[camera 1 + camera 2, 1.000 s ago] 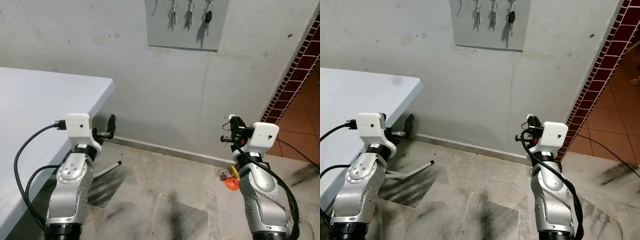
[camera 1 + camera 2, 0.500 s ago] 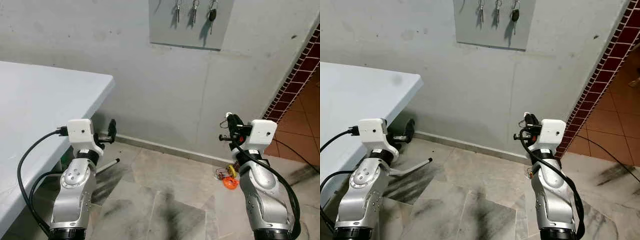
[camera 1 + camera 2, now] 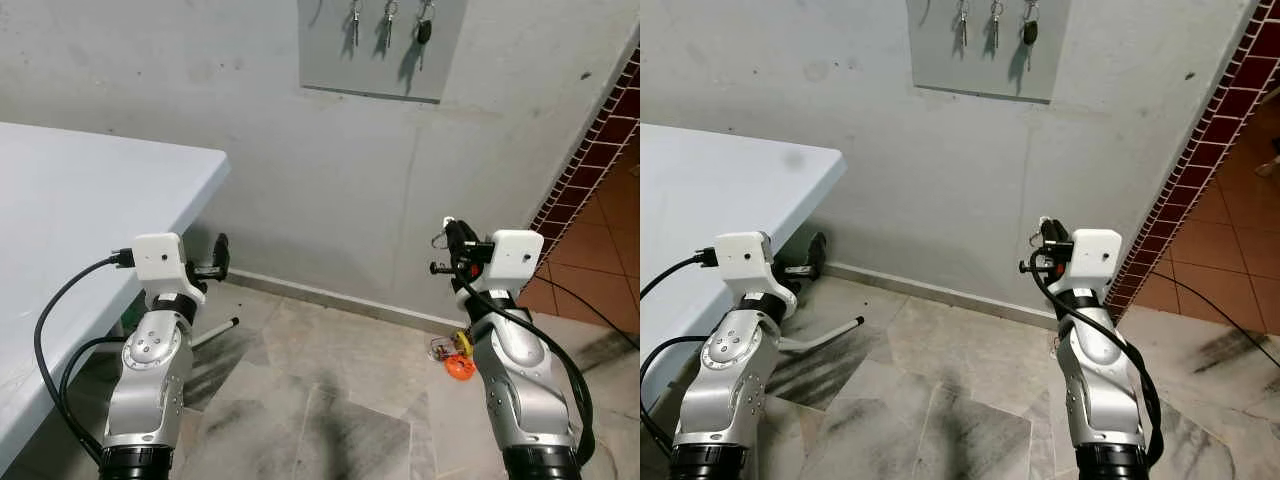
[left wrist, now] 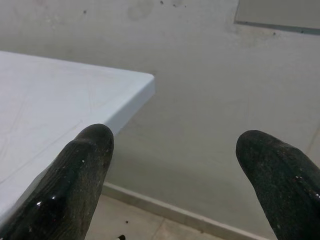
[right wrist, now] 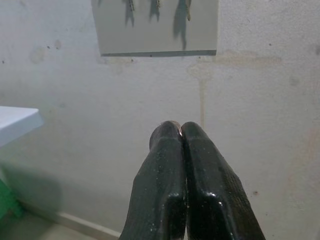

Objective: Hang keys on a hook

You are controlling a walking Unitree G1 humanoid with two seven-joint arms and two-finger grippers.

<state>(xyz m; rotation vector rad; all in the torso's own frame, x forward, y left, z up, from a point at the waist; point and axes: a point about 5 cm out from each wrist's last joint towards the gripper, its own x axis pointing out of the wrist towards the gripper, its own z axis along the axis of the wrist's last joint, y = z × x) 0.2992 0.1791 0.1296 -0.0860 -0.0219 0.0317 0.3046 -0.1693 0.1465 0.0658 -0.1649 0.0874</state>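
A grey hook board (image 3: 380, 55) is fixed high on the wall, with three sets of keys (image 3: 388, 20) hanging along its top. My right gripper (image 3: 451, 238) is held up well below the board and a little to its right, pointing at the wall. Its fingers (image 5: 172, 165) are pressed shut, and a thin wire key ring (image 3: 439, 239) sticks out at their tips. My left gripper (image 3: 219, 256) is open with nothing between its fingers (image 4: 82, 175), beside the corner of the white table (image 3: 90, 200).
A small orange object (image 3: 461, 366) lies with some clutter on the tiled floor at the wall's foot, by my right arm. A white rod (image 3: 215, 334) lies under the table's corner. A dark red brick pillar (image 3: 590, 130) stands at the right.
The camera has barely moved. My right gripper has risen a little and shifted left, still shut. The left arm barely moved.
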